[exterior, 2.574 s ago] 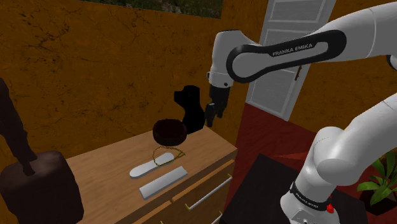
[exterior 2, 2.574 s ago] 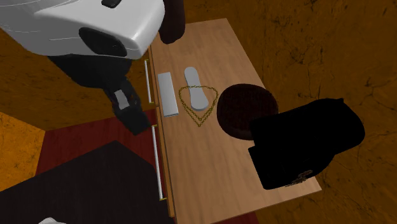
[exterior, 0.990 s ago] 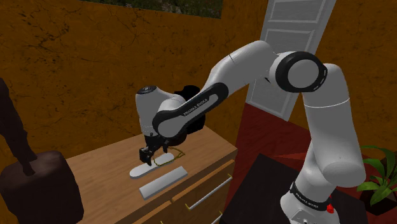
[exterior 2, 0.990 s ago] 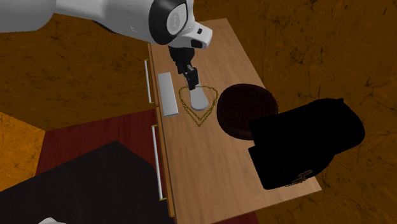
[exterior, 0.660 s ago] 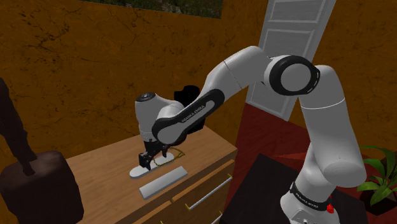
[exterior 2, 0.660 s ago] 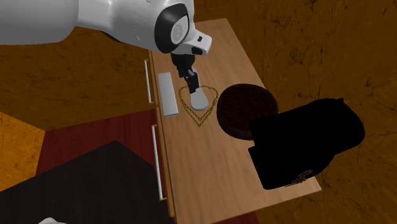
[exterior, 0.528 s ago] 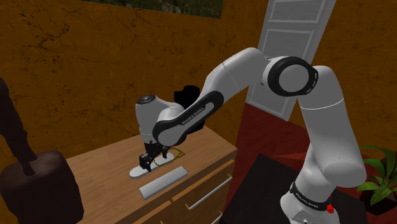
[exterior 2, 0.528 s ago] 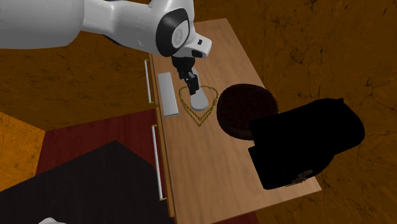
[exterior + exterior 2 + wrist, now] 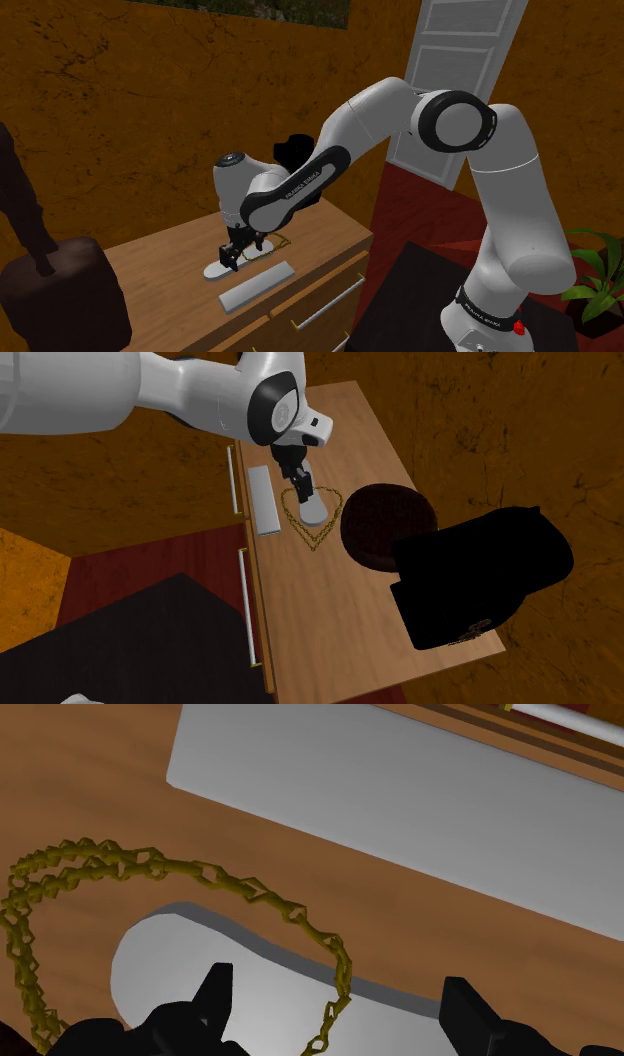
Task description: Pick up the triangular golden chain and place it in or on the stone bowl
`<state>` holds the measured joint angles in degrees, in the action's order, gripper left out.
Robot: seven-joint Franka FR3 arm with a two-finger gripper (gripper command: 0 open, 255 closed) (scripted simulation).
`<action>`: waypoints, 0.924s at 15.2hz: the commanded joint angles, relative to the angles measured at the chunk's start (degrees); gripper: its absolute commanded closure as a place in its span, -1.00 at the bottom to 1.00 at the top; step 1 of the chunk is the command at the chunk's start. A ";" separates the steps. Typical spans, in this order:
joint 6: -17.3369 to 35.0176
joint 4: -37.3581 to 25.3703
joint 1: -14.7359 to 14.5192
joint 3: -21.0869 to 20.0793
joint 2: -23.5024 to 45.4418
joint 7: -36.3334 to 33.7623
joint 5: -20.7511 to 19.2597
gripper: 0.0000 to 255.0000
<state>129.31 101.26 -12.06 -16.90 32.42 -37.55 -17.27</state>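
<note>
Directly beneath the hand [image 9: 338, 999] lies one strand of the golden chain [image 9: 250, 887], which crosses the line between the two fingers nearly at right angles. The fingers stand apart and grasp nothing, neither one touching the links. The chain rests flat on the wooden worktop [image 9: 330, 612], draped over a grey oval piece [image 9: 200, 954], with a grey rectangular bar [image 9: 400, 804] just beyond it. Seen from the second exterior view, the hand [image 9: 303, 492] hangs over the wide end of the chain's triangular loop [image 9: 314, 542], whose long axis runs toward the lower edge of that view. The dark bowl [image 9: 385, 527] sits just beside the loop, on that view's right. A straight descent and closure would probably catch the strand; the oval piece beneath may obstruct the fingertips
</note>
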 commanded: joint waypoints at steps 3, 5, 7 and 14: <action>0.00 0.00 0.00 0.00 0.00 0.00 0.00 1.00; 0.10 -0.05 0.04 0.05 0.16 0.06 -0.04 1.00; 0.00 -0.31 -0.09 0.05 0.33 -0.05 -0.07 1.00; -2.14 -0.33 0.34 -0.53 -1.89 0.62 0.81 1.00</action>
<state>127.66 100.78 -11.90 -17.30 31.15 -37.14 -16.69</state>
